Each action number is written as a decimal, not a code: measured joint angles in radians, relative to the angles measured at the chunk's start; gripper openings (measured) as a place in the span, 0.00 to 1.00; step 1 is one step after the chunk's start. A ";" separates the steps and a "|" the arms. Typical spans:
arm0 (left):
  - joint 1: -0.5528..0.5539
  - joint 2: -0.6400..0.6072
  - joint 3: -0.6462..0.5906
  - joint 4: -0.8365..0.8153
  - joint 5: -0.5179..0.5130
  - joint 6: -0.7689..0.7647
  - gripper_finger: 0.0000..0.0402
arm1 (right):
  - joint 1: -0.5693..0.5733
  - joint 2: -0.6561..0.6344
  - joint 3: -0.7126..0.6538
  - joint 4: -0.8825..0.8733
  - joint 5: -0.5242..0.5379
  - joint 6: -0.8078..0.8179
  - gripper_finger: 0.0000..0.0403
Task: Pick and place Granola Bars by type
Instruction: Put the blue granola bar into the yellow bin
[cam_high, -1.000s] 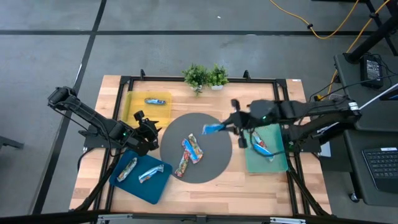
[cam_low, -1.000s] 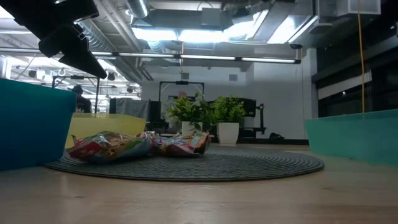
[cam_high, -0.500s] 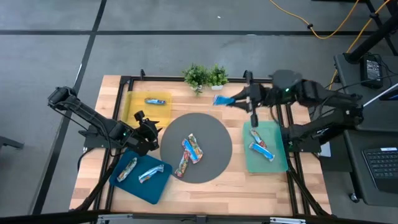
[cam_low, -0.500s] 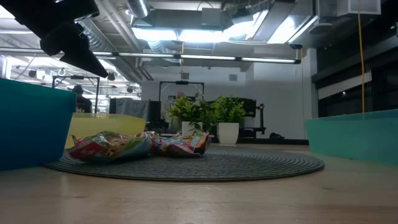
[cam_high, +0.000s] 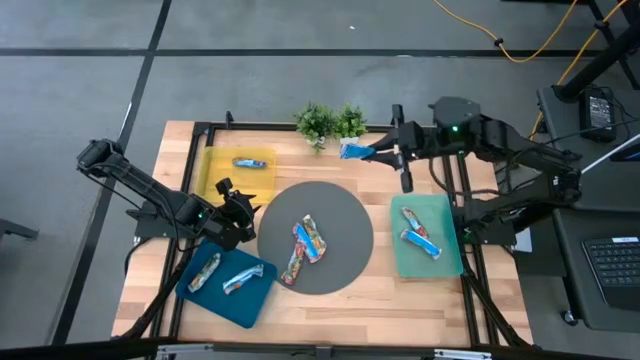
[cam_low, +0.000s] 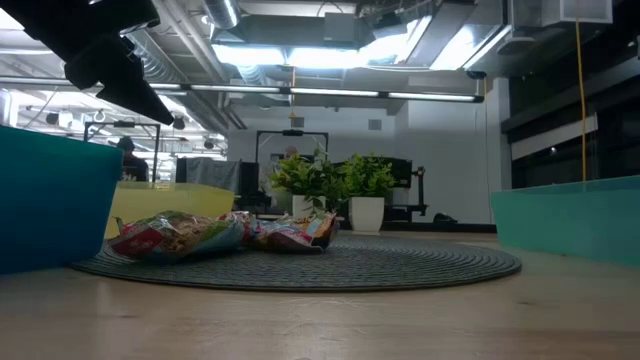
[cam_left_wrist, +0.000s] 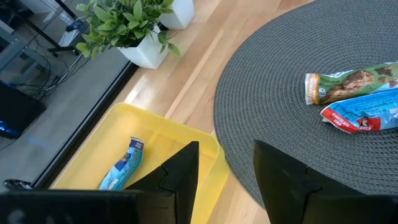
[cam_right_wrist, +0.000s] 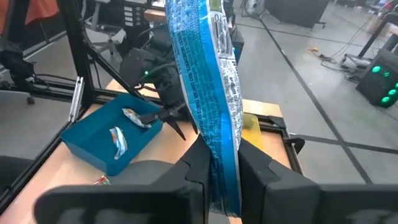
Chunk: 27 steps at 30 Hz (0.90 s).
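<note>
- Right gripper (cam_high: 372, 153) clenched on a blue granola bar (cam_high: 353, 150), raised over the table's far edge beside the potted plants (cam_high: 331, 123).
- Left gripper (cam_high: 245, 213) jaws parted, holding nothing, between yellow tray (cam_high: 212, 180) and round grey mat (cam_high: 345, 222).
- Three bars on the mat, two in green tray (cam_high: 445, 255), two in blue tray (cam_high: 248, 303), one in yellow.

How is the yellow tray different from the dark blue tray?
The yellow tray holds one bar; the dark blue tray holds two. The yellow tray sits at the table's far side near the plants; the dark blue tray sits at the near edge. The yellow tray lies square to the table, while the dark blue tray is turned at an angle. Both are on the left arm's side, beside the round grey mat.
</note>
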 joint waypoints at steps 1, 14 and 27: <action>0.000 0.000 0.000 0.000 0.000 0.000 0.36 | -0.012 0.007 0.000 0.002 -0.017 0.000 0.13; 0.000 0.000 0.000 0.006 -0.003 0.000 0.36 | -0.163 0.131 -0.001 0.103 -0.257 -0.001 0.13; 0.000 0.000 0.000 0.008 -0.009 0.000 0.36 | -0.246 0.278 0.106 0.152 -0.385 0.000 0.13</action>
